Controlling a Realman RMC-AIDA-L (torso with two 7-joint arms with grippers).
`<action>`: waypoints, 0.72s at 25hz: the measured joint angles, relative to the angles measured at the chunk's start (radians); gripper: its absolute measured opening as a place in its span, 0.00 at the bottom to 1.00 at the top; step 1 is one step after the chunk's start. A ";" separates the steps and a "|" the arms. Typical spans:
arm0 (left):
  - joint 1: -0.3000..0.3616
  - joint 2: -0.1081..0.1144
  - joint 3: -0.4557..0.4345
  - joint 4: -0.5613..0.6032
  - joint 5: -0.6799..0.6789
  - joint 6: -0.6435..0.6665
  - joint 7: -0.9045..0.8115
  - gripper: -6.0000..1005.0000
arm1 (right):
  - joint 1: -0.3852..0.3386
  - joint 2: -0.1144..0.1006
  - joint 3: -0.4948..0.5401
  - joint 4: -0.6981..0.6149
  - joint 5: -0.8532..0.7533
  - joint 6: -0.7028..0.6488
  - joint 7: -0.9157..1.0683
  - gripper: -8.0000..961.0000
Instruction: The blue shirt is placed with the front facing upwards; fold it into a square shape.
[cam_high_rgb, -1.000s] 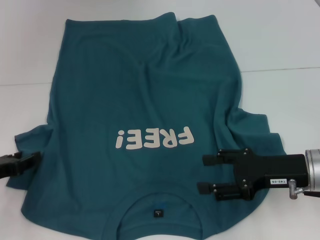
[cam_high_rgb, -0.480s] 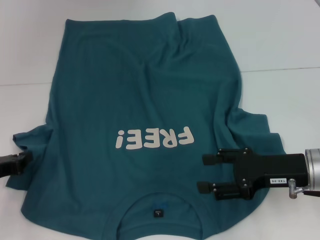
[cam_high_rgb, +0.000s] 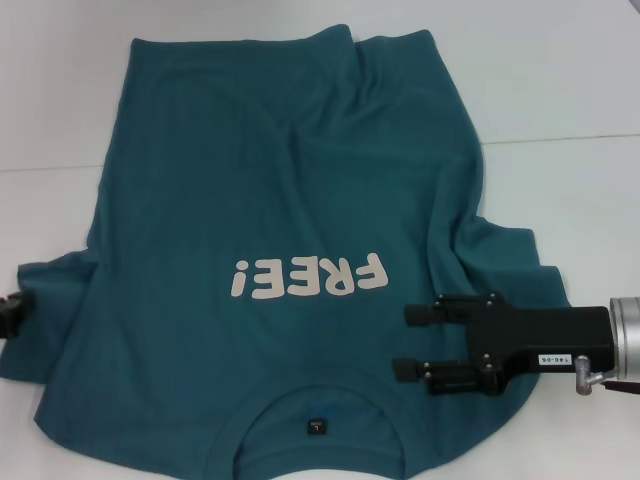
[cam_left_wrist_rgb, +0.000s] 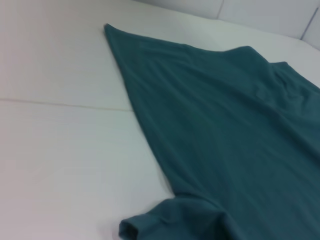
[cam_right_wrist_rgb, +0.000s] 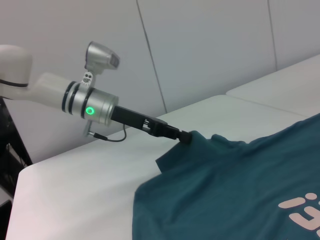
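**Readable writing in the scene**

The blue shirt (cam_high_rgb: 290, 200) carries large white block letters (cam_high_rgb: 307, 277) reading "FREE!", seen upside down from the head camera, just beyond the upper jaw of the right gripper (cam_high_rgb: 405, 341). A small white sticker (cam_high_rgb: 553, 361) on that gripper's black body, behind the jaws, shows digits like "140-06", not fully legible. The dark neck label (cam_high_rgb: 317, 427) is unreadable.

The blue shirt (cam_high_rgb: 280, 250) runs off the head view's edge at 6 o'clock, cutting its collar. At 9 o'clock the left gripper (cam_high_rgb: 12, 312) is mostly out of frame, its fingertips buried in sleeve cloth.
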 joint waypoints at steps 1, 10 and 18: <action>0.001 0.001 -0.001 0.007 0.003 -0.003 -0.001 0.00 | 0.000 0.000 0.000 0.003 0.001 0.002 0.000 0.82; -0.006 0.010 -0.007 0.051 0.046 -0.014 -0.023 0.00 | 0.007 0.000 -0.002 0.021 0.007 0.010 -0.001 0.82; -0.007 0.013 -0.007 0.071 0.048 -0.031 -0.024 0.00 | 0.008 0.000 -0.004 0.021 0.009 0.010 -0.001 0.82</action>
